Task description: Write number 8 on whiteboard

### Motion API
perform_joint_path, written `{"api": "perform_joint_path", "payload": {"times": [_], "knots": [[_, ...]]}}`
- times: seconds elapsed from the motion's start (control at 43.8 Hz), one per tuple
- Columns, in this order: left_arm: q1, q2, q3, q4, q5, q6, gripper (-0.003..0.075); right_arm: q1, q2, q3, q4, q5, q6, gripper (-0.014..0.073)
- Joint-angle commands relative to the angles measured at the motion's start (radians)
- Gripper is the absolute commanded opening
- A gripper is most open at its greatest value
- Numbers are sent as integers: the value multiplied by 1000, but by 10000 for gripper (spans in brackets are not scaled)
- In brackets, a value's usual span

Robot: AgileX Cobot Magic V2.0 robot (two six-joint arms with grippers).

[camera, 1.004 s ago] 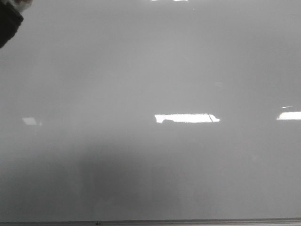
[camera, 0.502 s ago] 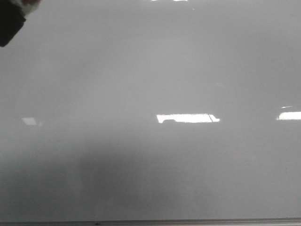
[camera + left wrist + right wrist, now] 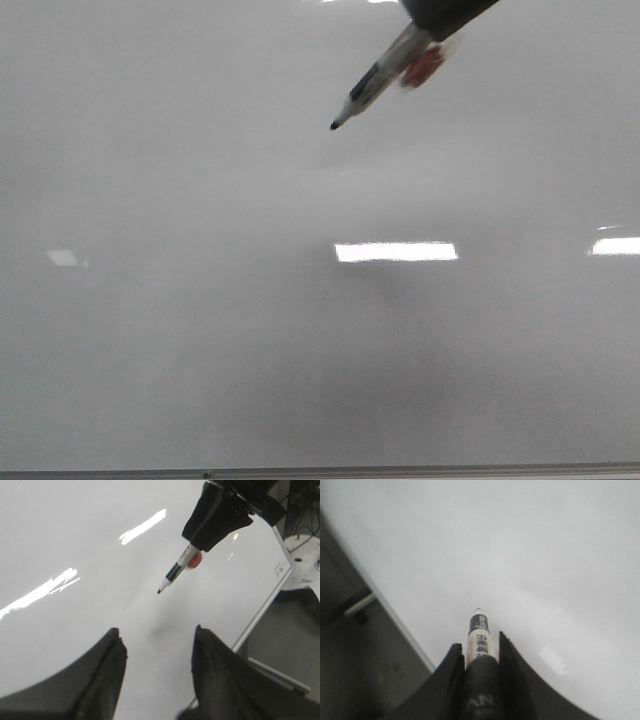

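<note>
The right gripper [image 3: 479,652] is clamped on a marker [image 3: 378,80], whose black tip juts out beyond its jaws well above the whiteboard [image 3: 200,330]. The left gripper [image 3: 157,645] hangs over the board, jaws apart and holding nothing.

Two broad, matte black fingers [image 3: 105,680] with rounded, wedge-shaped tips are seen on the left gripper [image 3: 157,640]. The right gripper [image 3: 479,652] is likewise black, its two fingers [image 3: 452,672] tapering to narrow, curved edges, with faint pale lettering between them. In the front view, only a dark, angular portion of it is visible at one o'clock, somewhat blurred.
</note>
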Motion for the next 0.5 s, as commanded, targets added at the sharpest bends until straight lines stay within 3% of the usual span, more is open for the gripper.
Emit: {"api": "perform_joint_path", "payload": {"times": [0.0,0.114,0.479], "knots": [[-2,-60,43,-30,-99,-68,115,-12,-116,80,60,-245,1,-70],[-2,-102,99,-43,-107,-81,-22,-11,-182,159,61,-363,1,-70],[-2,-104,107,-43,-127,-81,-20,-9,-112,100,124,-304,1,-69]]}}
